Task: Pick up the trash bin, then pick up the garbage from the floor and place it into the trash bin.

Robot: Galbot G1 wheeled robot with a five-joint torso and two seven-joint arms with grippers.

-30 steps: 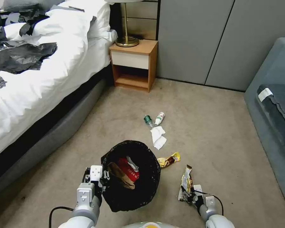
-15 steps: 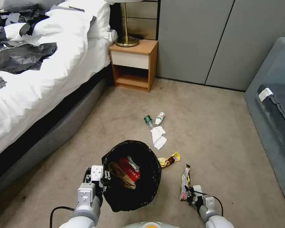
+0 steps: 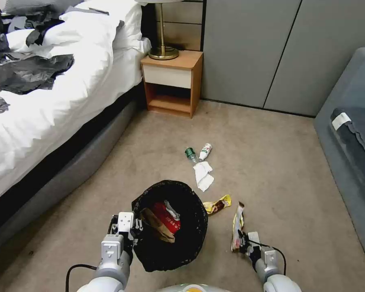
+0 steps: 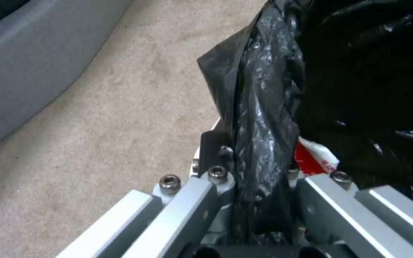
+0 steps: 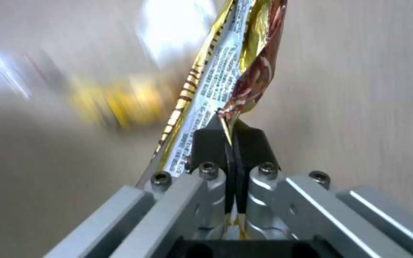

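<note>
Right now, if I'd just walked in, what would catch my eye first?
Probably the trash bin with its black bag, gripped at the rim by the left gripper. Beside it, the right gripper pinches a gold snack wrapper upright. Farther on, two small bottles and a white tissue litter the carpet.

Nothing legible anywhere. The gold snack wrapper (image 5: pixel 226 71) clamped in the right gripper (image 5: pixel 233 143) carried a white panel of fine print, too small to read. The red packet (image 3: pixel 166 219) in the trash bin (image 3: pixel 198 227) had white lettering, also unreadable. Labels on the two small bottles (image 3: pixel 198 153) on the floor couldn't be made out.
</note>
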